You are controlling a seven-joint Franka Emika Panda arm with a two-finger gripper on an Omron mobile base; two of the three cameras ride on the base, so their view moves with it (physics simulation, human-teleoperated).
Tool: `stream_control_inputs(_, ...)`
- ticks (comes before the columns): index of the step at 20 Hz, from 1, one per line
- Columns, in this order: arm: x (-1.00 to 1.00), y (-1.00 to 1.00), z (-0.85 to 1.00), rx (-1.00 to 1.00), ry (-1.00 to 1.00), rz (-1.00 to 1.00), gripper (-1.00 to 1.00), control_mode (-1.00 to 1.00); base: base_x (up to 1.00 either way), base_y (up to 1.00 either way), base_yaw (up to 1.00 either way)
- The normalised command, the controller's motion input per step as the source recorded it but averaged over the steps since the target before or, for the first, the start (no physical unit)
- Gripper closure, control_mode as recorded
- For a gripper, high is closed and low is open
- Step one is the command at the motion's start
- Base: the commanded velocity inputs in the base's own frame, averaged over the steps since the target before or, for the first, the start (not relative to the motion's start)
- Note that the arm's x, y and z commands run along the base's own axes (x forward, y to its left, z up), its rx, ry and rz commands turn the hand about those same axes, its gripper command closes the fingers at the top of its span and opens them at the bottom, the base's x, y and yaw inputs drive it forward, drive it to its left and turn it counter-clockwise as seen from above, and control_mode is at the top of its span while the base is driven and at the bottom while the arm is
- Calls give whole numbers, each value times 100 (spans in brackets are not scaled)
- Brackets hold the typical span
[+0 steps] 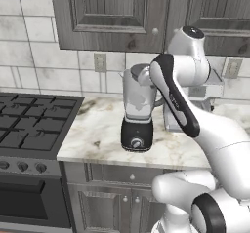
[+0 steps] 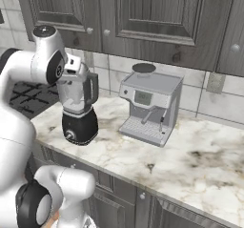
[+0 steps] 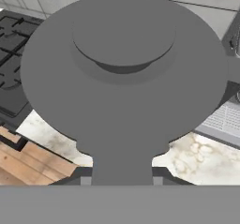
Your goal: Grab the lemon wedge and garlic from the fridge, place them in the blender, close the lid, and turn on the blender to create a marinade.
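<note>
Marble counter [image 2: 190, 160]; arm bent over blender [image 1: 137, 111], lid [image 3: 124, 73] beneath pincer.

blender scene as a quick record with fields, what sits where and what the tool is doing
blender: upright on the marble counter, black base, silver knob facing front
lid: dark grey disc with raised centre knob, close under the hand camera, over the jar top
tool: at the jar's top; open or shut cannot be told
coffee machine: silver, on the counter to the right of the blender
stove: black gas hob to the left of the counter
cabinets: dark grey doors above, shut
</note>
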Motion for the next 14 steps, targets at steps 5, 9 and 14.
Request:
stream_control_inputs(5, 36, 8, 0, -3, 0, 0, 100, -100, 0, 0, 0)
stream_control_inputs(9, 36, 16, 0, -3, 0, 0, 100, -100, 0, 0, 0)
stream_control_inputs(14, 27, 2, 0, 0, -1, 0, 100, -100, 0, 0, 0)
